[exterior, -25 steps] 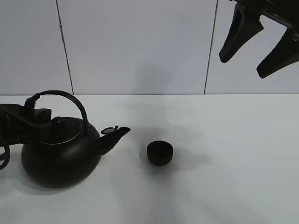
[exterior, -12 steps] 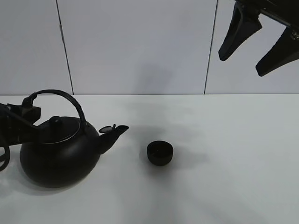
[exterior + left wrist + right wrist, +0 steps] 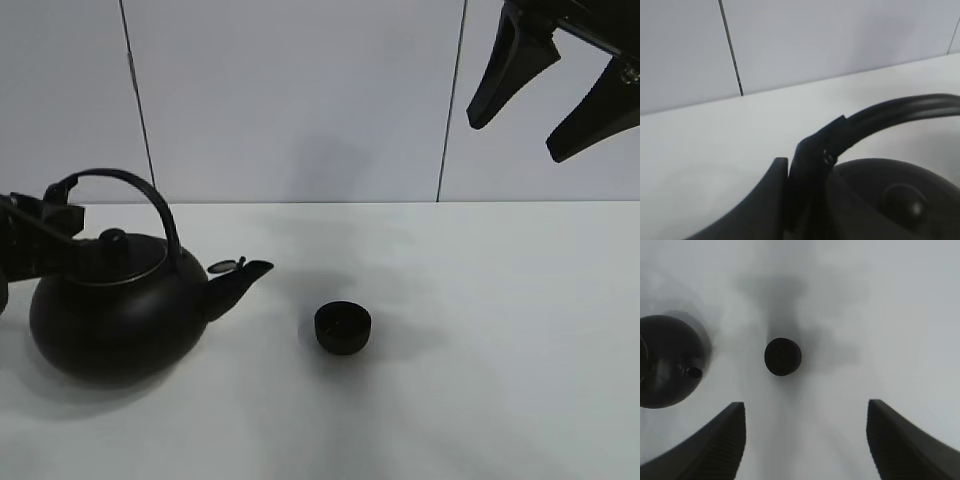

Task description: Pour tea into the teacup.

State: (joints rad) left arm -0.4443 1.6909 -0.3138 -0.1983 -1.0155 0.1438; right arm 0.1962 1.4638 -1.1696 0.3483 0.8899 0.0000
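The teacup stands upright on the white table, near the middle of the scene, with its mouth open and uncovered. The right gripper hangs high above the table, to the right of the teacup and well apart from it. Its fingers are spread wide and hold nothing. The left gripper is at the left edge and is pinched on the left end of the arched handle of the kettle. The kettle is upright, left of the teacup. Its spout points right toward the teacup, apart from it. Bare table lies between spout and teacup.
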